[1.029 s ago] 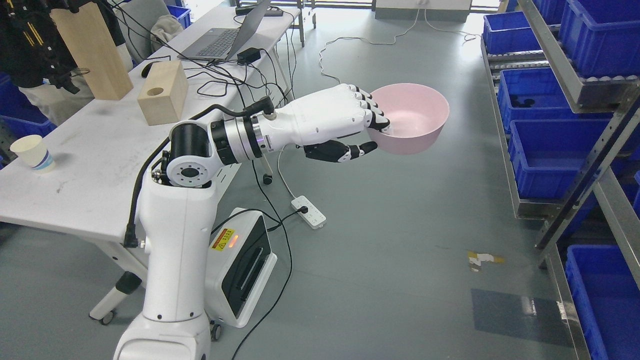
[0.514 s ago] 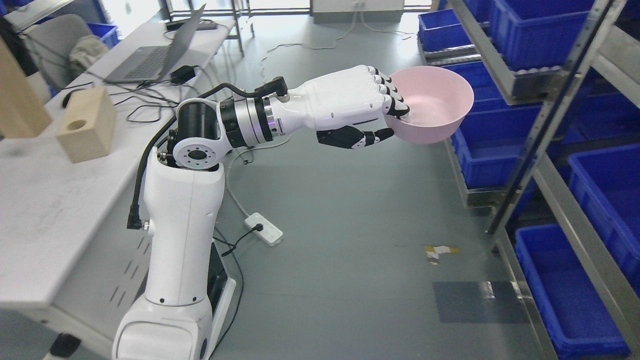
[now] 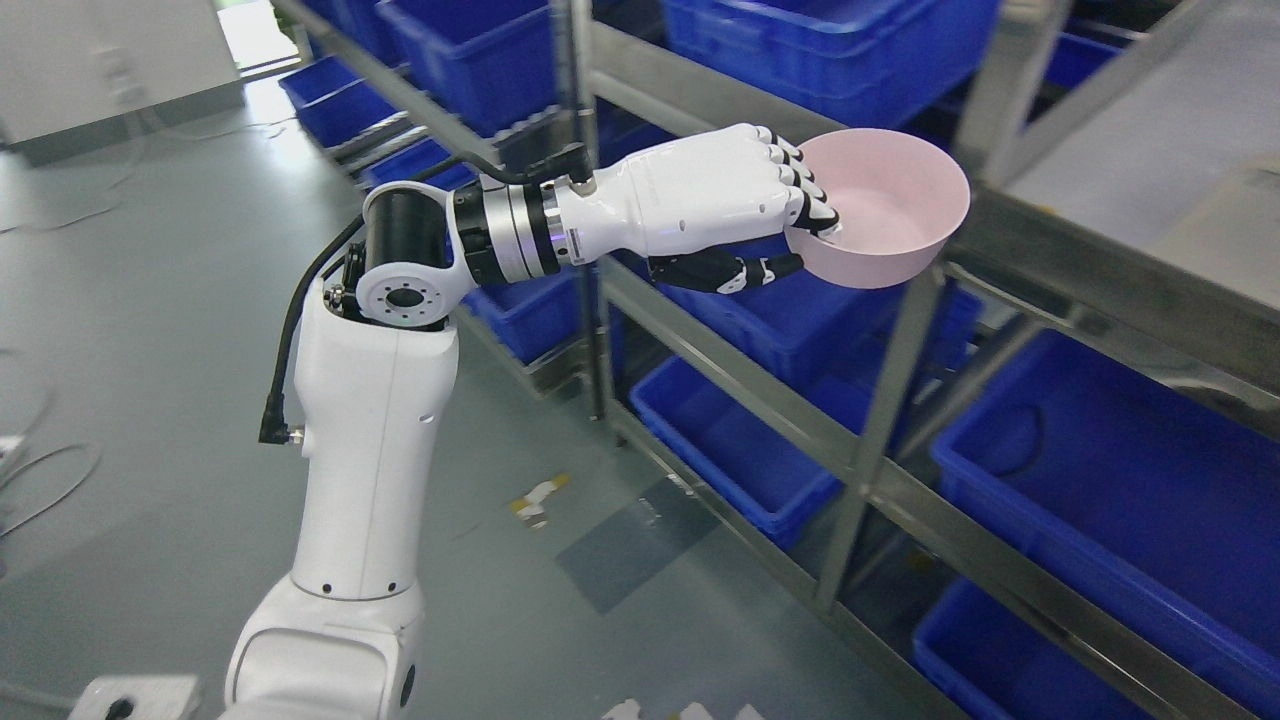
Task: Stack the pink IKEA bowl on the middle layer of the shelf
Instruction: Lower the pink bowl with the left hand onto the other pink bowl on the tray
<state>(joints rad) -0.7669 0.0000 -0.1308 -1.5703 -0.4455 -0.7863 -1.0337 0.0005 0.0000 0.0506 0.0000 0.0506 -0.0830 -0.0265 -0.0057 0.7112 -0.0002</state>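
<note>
My left hand [image 3: 790, 235] is shut on the near rim of a pink bowl [image 3: 890, 205]. Its fingers [image 3: 800, 185] hook over the rim into the bowl and the thumb [image 3: 735, 272] presses under the wall. The bowl is held upright in the air, in front of the metal shelf rack [image 3: 700, 340] and about level with one of its rails. The left arm reaches from the lower left up and to the right. No right arm shows in the head view.
The rack holds several blue bins [image 3: 1110, 470] on its layers, with more bins [image 3: 480, 50] on the upper levels at the back. A slanted grey post [image 3: 880, 420] stands just below the bowl. Grey floor [image 3: 130, 330] with a scrap of tape [image 3: 535, 498] lies to the left.
The whole picture has swung right: the white table and laptop have left the view and the rack now fills it. The hand still holds the bowl the same way.
</note>
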